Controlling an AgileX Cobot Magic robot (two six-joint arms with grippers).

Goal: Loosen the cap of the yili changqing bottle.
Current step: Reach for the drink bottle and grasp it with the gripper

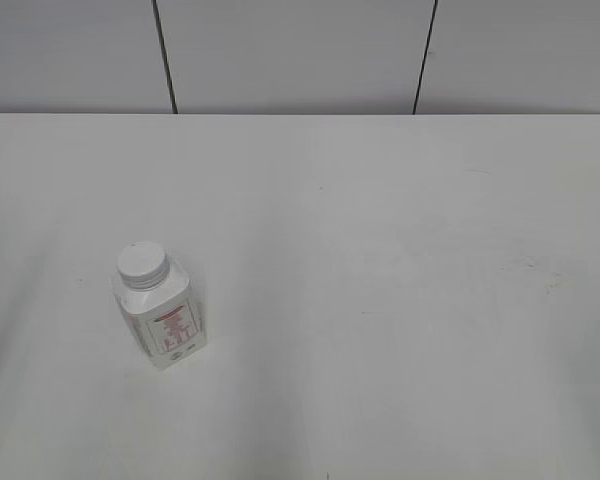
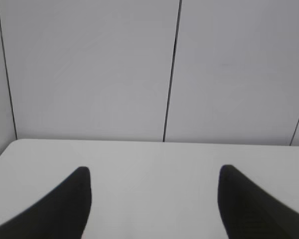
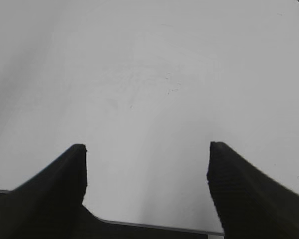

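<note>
A small white squarish plastic bottle (image 1: 160, 318) with a red-pink label stands upright at the white table's (image 1: 400, 300) left front, its ribbed white screw cap (image 1: 141, 263) on. The left gripper (image 2: 154, 172) (empty) is spread wide; the right gripper (image 3: 147, 147) likewise.

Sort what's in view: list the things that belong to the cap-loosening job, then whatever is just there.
Belongs to the job:
- yili changqing bottle, upright on the table's left side
- cap, on the bottle's neck
- left claw, open, holding nothing
- right claw, open, holding nothing

Just there:
- white table
- panelled wall
</note>
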